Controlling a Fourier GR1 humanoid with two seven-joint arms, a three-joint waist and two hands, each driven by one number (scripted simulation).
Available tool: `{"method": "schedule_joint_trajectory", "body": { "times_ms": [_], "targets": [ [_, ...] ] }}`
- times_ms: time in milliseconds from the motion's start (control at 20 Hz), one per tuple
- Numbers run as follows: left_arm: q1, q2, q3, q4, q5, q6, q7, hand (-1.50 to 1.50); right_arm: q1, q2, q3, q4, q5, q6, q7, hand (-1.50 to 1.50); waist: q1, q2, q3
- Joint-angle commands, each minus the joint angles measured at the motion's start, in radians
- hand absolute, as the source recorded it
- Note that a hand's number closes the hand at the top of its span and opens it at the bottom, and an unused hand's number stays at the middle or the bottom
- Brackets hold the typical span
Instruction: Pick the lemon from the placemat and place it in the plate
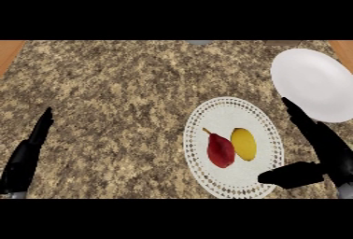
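A yellow lemon (pixel 243 144) lies on the round white lace-edged placemat (pixel 228 112), right of centre. A red pear (pixel 220 150) lies touching the lemon's left side. The plain white plate (pixel 314 84) sits at the upper right, beyond the placemat. My right hand (pixel 324 144) hovers at the placemat's right edge, open, fingers stretched toward the plate and thumb (pixel 289 175) pointing left over the mat's lower rim. It is apart from the lemon. At the lower left my left hand (pixel 27 154) rests open, fingers up.
The speckled granite counter (pixel 117 88) spreads across the view. Wooden edges (pixel 8 51) show at the top corners. The plate's right side runs off the view's edge.
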Motion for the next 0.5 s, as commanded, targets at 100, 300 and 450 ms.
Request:
{"method": "schedule_joint_trajectory", "body": {
  "times_ms": [100,300,450],
  "targets": [
    [-0.011,0.005,0.049,0.009,-0.001,-0.055,0.002,0.00,-0.008,0.053,0.043,0.170,0.057,0.117,-0.108,-1.50,-0.005,-0.001,0.001],
    [0.031,-0.019,0.062,-0.098,-0.030,-0.060,0.070,0.00,-0.035,0.100,0.005,0.183,0.068,0.180,-0.088,-1.50,-0.006,-0.002,0.001],
    [0.031,-0.106,0.041,0.002,-0.103,-0.027,-0.022,0.00,-0.042,0.143,-0.009,0.128,0.073,0.217,-0.040,-1.50,-0.009,-0.002,0.000]
  ]
}}
